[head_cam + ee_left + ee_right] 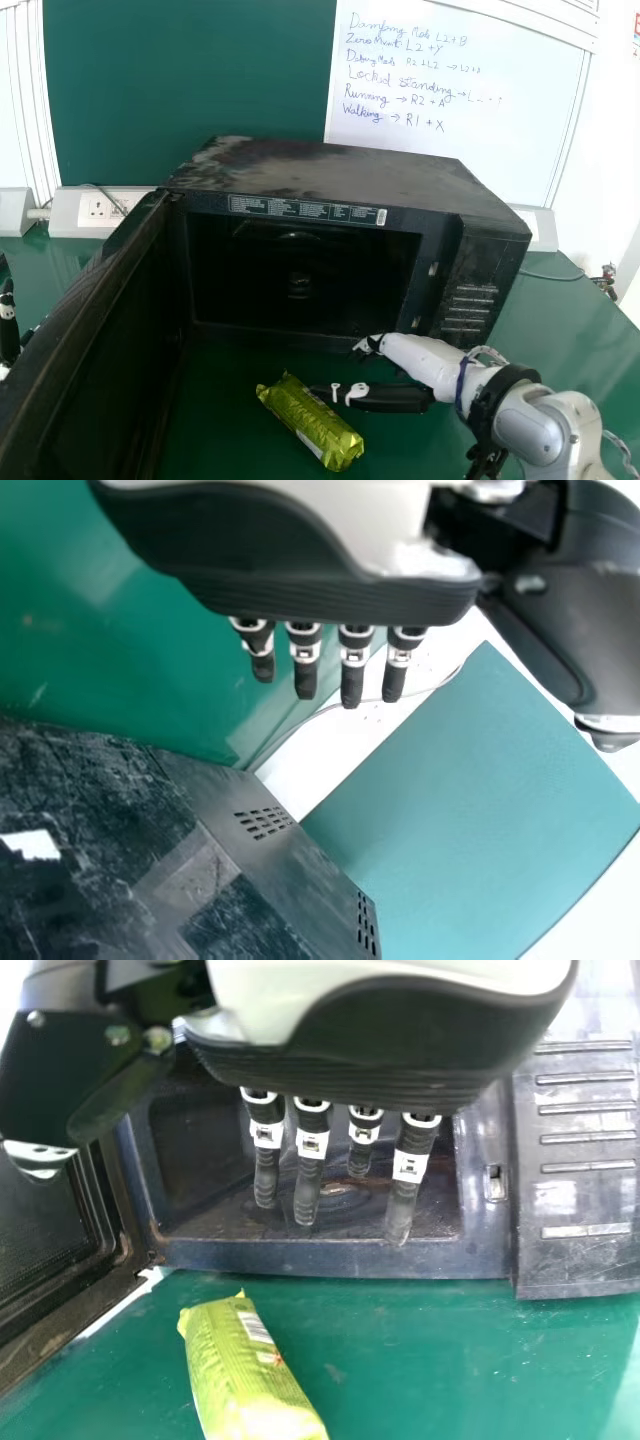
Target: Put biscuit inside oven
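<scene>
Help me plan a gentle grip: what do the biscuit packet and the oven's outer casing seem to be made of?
The biscuit packet looks like thin, glossy plastic film, perhaps foil-lined, judging by its creases and bright highlights. The oven's casing looks like black-painted sheet metal, scuffed and dull, with rows of small vent holes.

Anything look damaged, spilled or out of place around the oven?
The oven looks worn: pale smears and scratches mark its dark top. The biscuit pack lies slanted on the table in front, nothing odd mid-job. I see no spill.
</scene>
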`<state>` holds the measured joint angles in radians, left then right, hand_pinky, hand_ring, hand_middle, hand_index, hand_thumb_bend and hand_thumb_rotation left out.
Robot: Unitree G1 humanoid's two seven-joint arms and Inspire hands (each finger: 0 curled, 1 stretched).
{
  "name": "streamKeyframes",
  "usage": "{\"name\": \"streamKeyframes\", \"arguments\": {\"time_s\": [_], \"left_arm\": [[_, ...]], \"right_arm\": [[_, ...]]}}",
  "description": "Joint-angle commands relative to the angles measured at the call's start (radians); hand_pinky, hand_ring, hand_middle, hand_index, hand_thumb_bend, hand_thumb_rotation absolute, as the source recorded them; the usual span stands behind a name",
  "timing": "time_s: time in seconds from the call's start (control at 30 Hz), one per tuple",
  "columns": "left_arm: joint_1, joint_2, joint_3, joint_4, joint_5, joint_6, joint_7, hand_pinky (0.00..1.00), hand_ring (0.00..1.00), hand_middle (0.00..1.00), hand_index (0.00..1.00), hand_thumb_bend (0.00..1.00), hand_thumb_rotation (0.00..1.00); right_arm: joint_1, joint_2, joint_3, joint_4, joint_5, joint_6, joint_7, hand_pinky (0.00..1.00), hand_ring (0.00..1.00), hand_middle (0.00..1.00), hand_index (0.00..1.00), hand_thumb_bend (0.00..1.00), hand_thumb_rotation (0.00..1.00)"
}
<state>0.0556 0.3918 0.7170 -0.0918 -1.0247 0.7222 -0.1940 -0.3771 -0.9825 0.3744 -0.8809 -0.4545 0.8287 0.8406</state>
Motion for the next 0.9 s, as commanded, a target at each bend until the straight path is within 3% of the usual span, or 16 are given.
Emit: {"name": "streamKeyframes", "arguments": {"time_s": [0.0,0.17,0.37,0.7,0.87], "left_arm": [[-0.003,-0.004,-0.007,-0.007,-0.011,0.002,0.002,0.69,0.75,0.79,0.78,0.59,0.02],[-0.002,-0.004,-0.006,-0.011,-0.013,0.004,0.008,0.69,0.75,0.79,0.78,0.59,0.01],[-0.002,-0.001,-0.008,-0.008,-0.016,0.004,0.006,0.69,0.75,0.78,0.78,0.59,0.01],[0.002,-0.002,-0.01,-0.014,-0.016,0.0,-0.003,0.69,0.76,0.79,0.79,0.58,0.01],[0.003,-0.007,-0.007,-0.024,-0.02,0.005,0.015,0.69,0.75,0.78,0.78,0.6,0.01]], "right_arm": [[-0.017,0.018,0.022,0.004,-0.019,0.009,0.014,0.69,0.78,0.82,0.85,0.98,0.38],[-0.022,0.04,0.064,0.013,-0.073,0.011,0.034,0.73,0.81,0.83,0.86,0.95,0.43],[-0.027,0.089,0.1,0.033,-0.135,0.014,0.052,0.69,0.78,0.82,0.85,0.96,0.44],[-0.016,0.143,0.105,0.052,-0.184,-0.018,0.082,0.75,0.8,0.83,0.84,0.94,0.46],[0.002,0.16,0.101,0.059,-0.208,-0.043,0.086,0.71,0.78,0.82,0.83,0.93,0.52]]}}
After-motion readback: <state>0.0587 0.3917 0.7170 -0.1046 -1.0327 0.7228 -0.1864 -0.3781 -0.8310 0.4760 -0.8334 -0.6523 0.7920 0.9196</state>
